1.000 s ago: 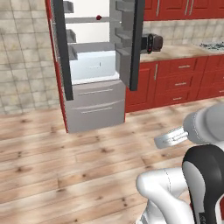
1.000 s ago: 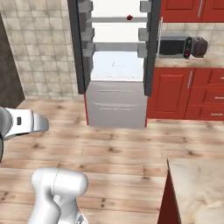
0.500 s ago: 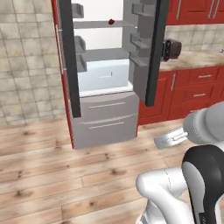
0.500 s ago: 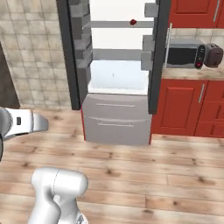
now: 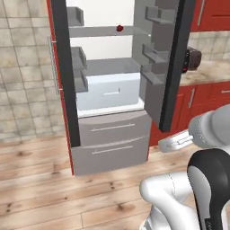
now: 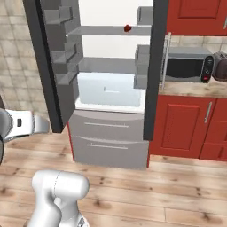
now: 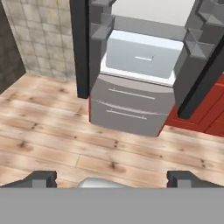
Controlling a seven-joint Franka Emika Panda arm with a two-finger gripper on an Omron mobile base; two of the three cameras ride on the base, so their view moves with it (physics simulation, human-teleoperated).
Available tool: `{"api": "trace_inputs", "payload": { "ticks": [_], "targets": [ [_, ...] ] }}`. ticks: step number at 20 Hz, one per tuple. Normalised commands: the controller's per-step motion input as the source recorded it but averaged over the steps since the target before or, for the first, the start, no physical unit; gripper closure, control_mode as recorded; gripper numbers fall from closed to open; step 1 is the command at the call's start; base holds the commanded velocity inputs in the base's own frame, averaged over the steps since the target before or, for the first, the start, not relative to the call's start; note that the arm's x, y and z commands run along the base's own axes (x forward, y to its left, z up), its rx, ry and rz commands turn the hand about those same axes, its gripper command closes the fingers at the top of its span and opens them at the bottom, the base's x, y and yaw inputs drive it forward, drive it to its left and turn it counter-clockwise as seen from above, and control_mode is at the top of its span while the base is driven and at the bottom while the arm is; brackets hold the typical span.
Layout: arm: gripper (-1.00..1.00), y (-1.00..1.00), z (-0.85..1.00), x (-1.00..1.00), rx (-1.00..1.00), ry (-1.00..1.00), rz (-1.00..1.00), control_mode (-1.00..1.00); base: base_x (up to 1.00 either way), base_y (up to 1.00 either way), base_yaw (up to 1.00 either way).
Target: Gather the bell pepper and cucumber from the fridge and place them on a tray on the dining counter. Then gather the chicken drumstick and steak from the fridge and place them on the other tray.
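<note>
Arm folded back with elbow raised, gripper point(image 7: 112, 178) held out level, jaws spread wide, holding nothing

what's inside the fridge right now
A small red item, likely the bell pepper, sits on a glass shelf in the fridge. The pale drawer hides its contents.

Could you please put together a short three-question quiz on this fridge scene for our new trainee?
1. True or false: both doors of the fridge stand open.
2. The bell pepper sits: A) in the pale drawer, B) on an upper glass shelf, C) on the floor.
3. Fill in: the end effector is ____ and holds nothing.

Key
1. True: the doors are swung out to either side.
2. B: the small red item rests on the upper shelf, above the drawer.
3. Open: in the hand view its fingertips stand far apart over the wooden floor.
</note>
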Motion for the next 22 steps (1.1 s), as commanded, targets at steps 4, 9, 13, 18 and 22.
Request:
{"api": "trace_inputs", "payload": {
  "ticks": [4, 9, 13, 18, 22],
  "targets": [
    [-1.00, 0.00, 0.00, 0.00, 0.00, 0.00, 0.00, 1.00, 1.00, -0.27, 0.08],
    [-1.00, 0.00, 0.00, 0.00, 0.00, 0.00, 0.00, 1.00, 0.99, -0.28, 0.08],
    [-1.00, 0.00, 0.00, 0.00, 0.00, 0.00, 0.00, 1.00, 0.57, -0.14, 0.05],
    [-1.00, 0.00, 0.00, 0.00, 0.00, 0.00, 0.00, 1.00, 0.23, -0.06, 0.00],
    [-1.00, 0.00, 0.00, 0.00, 0.00, 0.00, 0.00, 1.00, 0.53, -0.35, 0.01]
  ]
}}
